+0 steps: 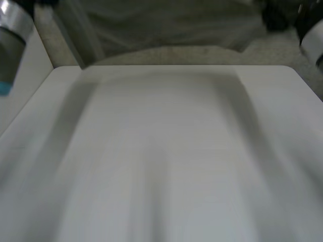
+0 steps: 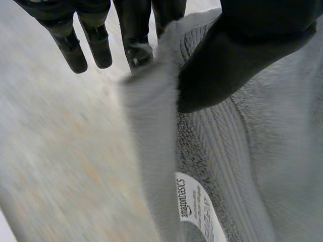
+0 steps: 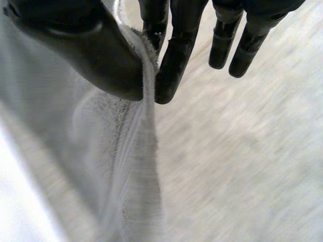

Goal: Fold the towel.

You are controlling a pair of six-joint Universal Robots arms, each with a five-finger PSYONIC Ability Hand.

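At the left of the head view we see the left arm (image 1: 12, 45), grey with a light-blue cap, raised beside the white table (image 1: 161, 151). In the left wrist view the left hand (image 2: 237, 45) is closed on the towel (image 2: 262, 151): its thumb lies flat on the grey terry just beside a hemmed edge, and one finger sits behind that edge, so the cloth is pinched between them. The other fingers (image 2: 96, 40) hang straight and free beside the towel, touching nothing. The towel drops away from this grip, its ribbed band running lengthwise away from the hand, and a white label (image 2: 194, 206) is sewn to it further down. In the head view we see the towel (image 1: 166, 25) as a dark grey sheet held up over the table's far edge. Its long axis runs across the view from the left arm's side toward the right arm (image 1: 313, 40). In the right wrist view the right hand (image 3: 75, 40) likewise grips the towel (image 3: 116, 151), with the thumb on one face and a finger (image 3: 176, 60) on the other, nipping a fluffy edge. The cloth hangs down from there in a long fold. We cannot tell whether either hand is at a corner.
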